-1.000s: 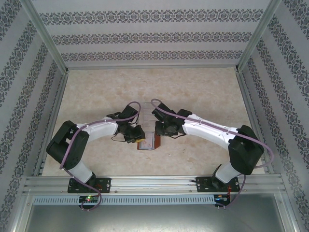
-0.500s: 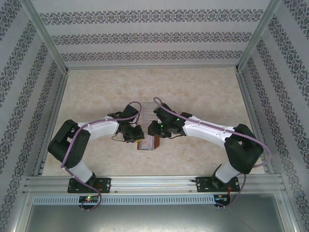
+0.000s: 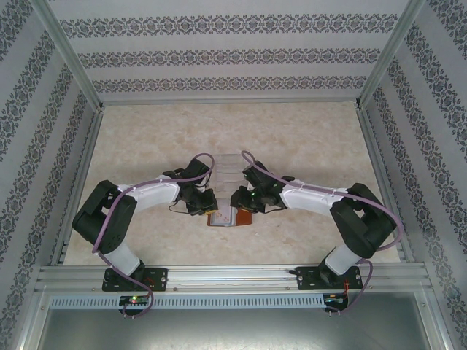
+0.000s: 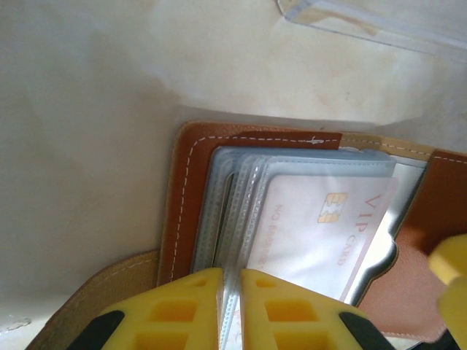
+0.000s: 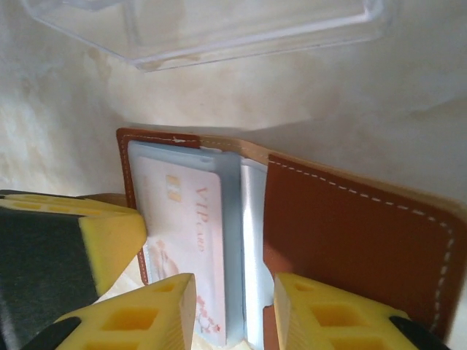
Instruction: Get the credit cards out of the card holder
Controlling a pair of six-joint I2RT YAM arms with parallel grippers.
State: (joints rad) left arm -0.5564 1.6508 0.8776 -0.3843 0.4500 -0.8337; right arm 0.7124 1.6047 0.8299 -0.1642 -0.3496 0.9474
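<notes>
- Card holder (image 3: 228, 219) lies open on the worktop (image 3: 306, 138), just nearer than the clear tray (image 3: 226, 164).
- Left claw (image 4: 231, 281) pinches its clear sleeves (image 4: 222, 211).
- Right claw (image 5: 233, 306) stands partly open, straddling the pocketed pink card (image 5: 186, 233).

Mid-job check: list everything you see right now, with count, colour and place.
card holder: one, reddish-brown leather, lying open on the table between the grippers
credit card: one face showing, pale pink, inside a clear sleeve; any more behind it cannot be told
tray: one, clear plastic, just beyond the card holder
table: one, beige marbled
walls: patterned grey-white, three sides
left gripper: yellow fingers, shut on the card holder's sleeves
right gripper: yellow fingers, open, straddling the sleeves' edge
</notes>
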